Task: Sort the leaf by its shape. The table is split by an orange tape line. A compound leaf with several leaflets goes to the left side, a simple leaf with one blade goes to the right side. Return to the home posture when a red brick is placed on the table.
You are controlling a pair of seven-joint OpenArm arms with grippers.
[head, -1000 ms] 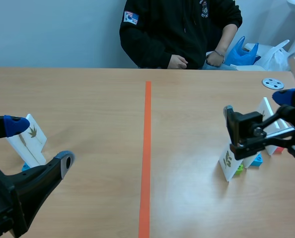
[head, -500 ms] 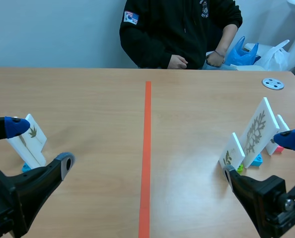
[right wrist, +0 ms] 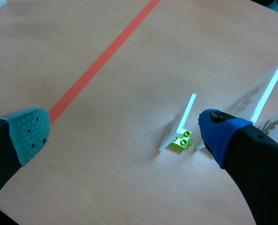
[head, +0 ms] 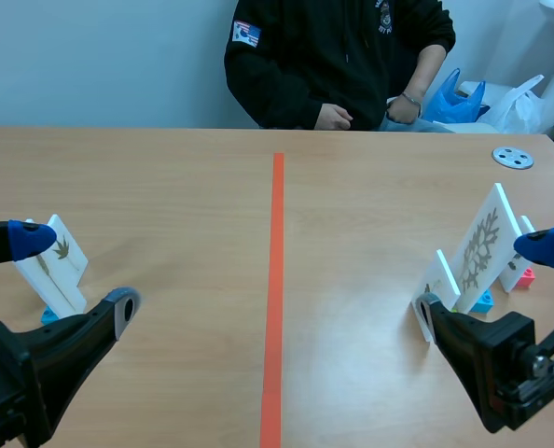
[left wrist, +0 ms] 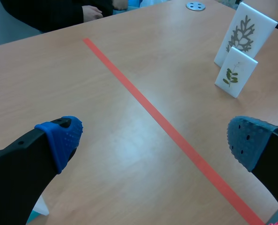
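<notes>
Two leaf cards lean together on the left side, the front one (head: 61, 259) white with a small leaf print. On the right side stand a tall card with a many-lobed leaf (head: 483, 245) (left wrist: 245, 32) (right wrist: 266, 90), a small card on a green brick (head: 437, 283) (left wrist: 236, 72) (right wrist: 181, 123) and a third card on a pink base (head: 522, 261) (right wrist: 275, 123). My left gripper (head: 74, 273) (left wrist: 153, 140) is open, low at the front left, beside the left cards. My right gripper (head: 487, 280) (right wrist: 125, 131) is open, low in front of the right cards, holding nothing.
The orange tape line (head: 275, 280) (left wrist: 167, 124) (right wrist: 99, 61) runs down the table's middle. A person in a black top sits across the table (head: 338, 56). A grey disc (head: 512, 157) (left wrist: 195, 6) lies far right, with a blue bag (head: 454, 98) behind it.
The right arm has dropped from above the right-hand cards to low at the front right, then shifted slightly. The left arm and all cards have not moved.
</notes>
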